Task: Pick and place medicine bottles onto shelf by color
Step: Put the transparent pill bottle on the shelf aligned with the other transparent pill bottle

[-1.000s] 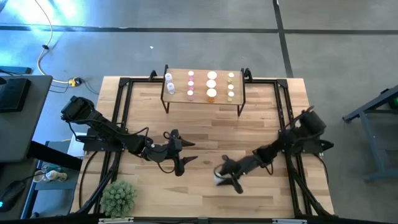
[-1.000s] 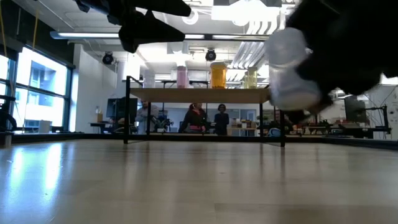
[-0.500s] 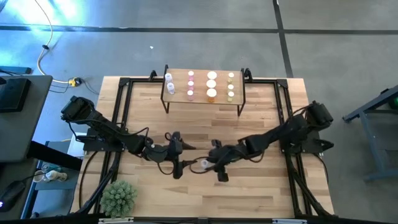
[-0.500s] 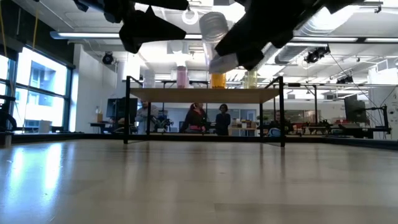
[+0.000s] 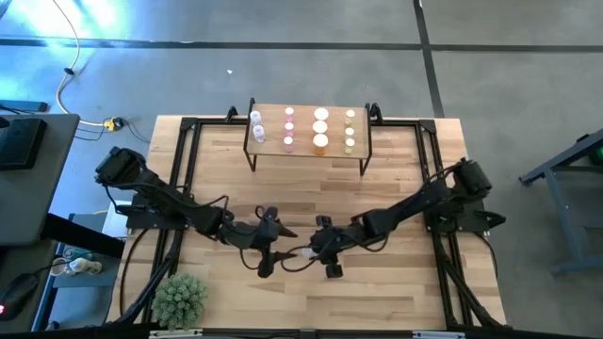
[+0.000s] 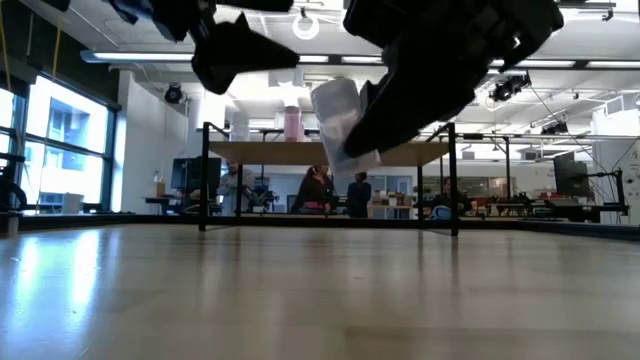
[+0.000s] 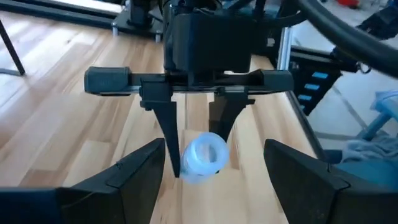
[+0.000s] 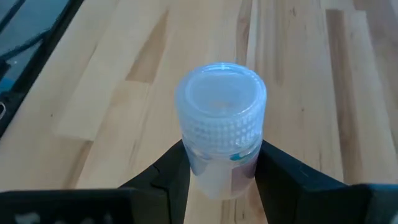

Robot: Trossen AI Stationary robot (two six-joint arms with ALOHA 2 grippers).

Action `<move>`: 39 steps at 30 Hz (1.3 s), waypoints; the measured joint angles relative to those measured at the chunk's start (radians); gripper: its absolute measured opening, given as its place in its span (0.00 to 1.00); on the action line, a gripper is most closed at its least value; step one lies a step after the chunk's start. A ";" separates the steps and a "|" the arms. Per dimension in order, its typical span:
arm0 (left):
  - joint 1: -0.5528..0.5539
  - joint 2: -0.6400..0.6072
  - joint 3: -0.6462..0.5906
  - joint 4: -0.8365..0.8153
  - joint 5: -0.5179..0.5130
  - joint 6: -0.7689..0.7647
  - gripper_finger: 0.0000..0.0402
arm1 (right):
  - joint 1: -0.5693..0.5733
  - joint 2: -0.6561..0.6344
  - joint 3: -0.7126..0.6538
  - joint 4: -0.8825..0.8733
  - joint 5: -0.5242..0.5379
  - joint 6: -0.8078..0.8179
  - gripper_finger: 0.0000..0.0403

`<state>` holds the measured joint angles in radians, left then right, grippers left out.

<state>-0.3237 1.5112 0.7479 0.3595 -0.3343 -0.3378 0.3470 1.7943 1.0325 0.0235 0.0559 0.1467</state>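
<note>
Right now I have the worktop (image 5: 396, 282) almost bare, with the shelf (image 5: 309, 149) standing at its far edge and carrying bottles grouped in columns: whitish-blue at one end, then pink, orange and yellowish. Both arms meet over the middle of the near half.

My right pincer (image 5: 311, 251) is clamped on a whitish-blue bottle (image 8: 221, 130) with a ribbed white cap; in the right wrist view both fingers press its body just under the cap. In the low view it hangs well clear of the wood, tilted, not upright.

My left pincer (image 5: 276, 254) sits just beside it, fingers spread apart, and the left wrist view shows the bottle's cap pointing straight toward it between those open fingers (image 7: 138, 180). So the bottle's long axis runs roughly along the line between the two pincers, and I judge this a handover to the left arm.

That suits the goal: the whitish-blue column (image 5: 255, 123) stands at the shelf's left end, nearer the left arm.
</note>
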 joint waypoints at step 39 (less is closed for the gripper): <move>0.010 0.180 0.000 0.185 -0.079 0.132 0.54 | -0.024 0.016 0.000 0.115 0.011 0.107 0.34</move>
<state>-0.3134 1.6909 0.7483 0.5446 -0.4137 -0.2062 0.3233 1.8103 1.0325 0.1387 0.0674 0.2535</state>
